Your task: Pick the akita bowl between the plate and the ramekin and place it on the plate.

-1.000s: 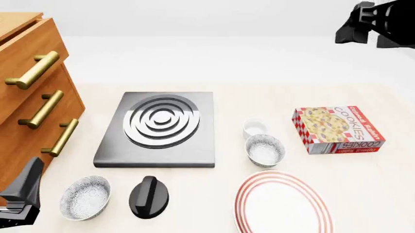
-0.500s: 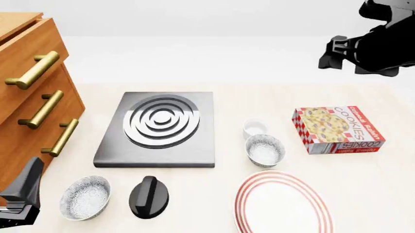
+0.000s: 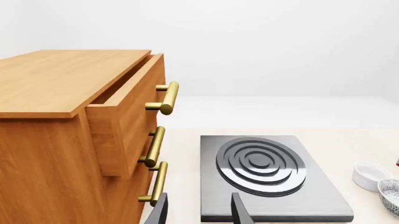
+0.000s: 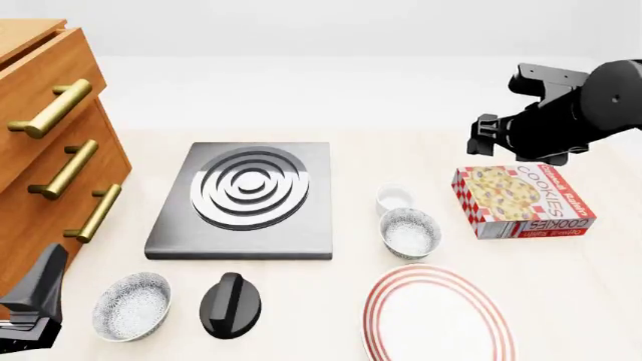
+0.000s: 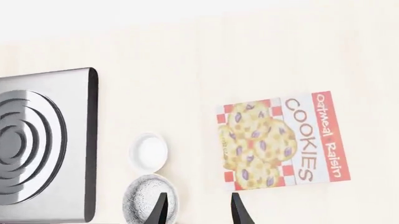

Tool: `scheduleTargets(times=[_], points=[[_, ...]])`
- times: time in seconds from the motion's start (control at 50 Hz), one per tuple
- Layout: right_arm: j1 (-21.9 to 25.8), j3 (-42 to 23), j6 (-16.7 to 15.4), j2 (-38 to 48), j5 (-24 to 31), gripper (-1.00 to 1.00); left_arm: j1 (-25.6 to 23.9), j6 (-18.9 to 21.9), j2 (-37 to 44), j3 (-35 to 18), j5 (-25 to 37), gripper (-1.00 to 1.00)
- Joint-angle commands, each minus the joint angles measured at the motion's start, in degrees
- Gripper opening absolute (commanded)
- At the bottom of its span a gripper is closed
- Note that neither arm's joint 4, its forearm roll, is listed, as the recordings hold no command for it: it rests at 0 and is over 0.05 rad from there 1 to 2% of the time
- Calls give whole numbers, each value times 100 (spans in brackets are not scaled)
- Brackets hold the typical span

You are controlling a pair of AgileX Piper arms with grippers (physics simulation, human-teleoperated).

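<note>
The speckled akita bowl (image 4: 410, 232) stands between the small white ramekin (image 4: 395, 198) behind it and the red-ringed plate (image 4: 438, 316) in front. The right arm (image 4: 561, 113) hangs above the table behind the cookie box, apart from the bowl. In the right wrist view my right gripper (image 5: 198, 211) is open and empty, with the akita bowl (image 5: 146, 201) beside one fingertip and the ramekin (image 5: 149, 151) farther on. My left gripper (image 3: 198, 212) is open and empty at the near left, before the stove plate. A twin speckled bowl (image 4: 131, 305) sits near the front left.
A grey stove plate (image 4: 246, 199) lies mid-table, with a black knob (image 4: 231, 304) in front of it. A wooden drawer cabinet (image 4: 50, 150) with its top drawer ajar fills the left side. A cookie box (image 4: 522, 200) lies right of the ramekin.
The right arm has come down and leftward from the top right corner to above the table behind the cookie box. The left arm and all objects are unmoved.
</note>
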Motion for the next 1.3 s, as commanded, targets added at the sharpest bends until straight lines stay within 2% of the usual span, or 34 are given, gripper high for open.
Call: scheduleTargets(times=[0.02,0.24,0.38,0.44,0.5,0.72,0.94,1.06,1.3], points=[[106,362,108,169,-367,100,0,0,0,0,0,100],[169,655,158,190,-576,100,0,0,0,0,0,100],[205,615,223,247,-586,100,0,0,0,0,0,100],[206,590,297,291,-604,100,0,0,0,0,0,100],[277,636,516,395,-711,100,0,0,0,0,0,100],[491,799,774,628,-1002,100,0,0,0,0,0,100],[774,1189,1122,1027,-1562,100,0,0,0,0,0,100],[737,1294,1060,985,-1593,100,0,0,0,0,0,100],[781,1505,1165,896,-1651,100,0,0,0,0,0,100]])
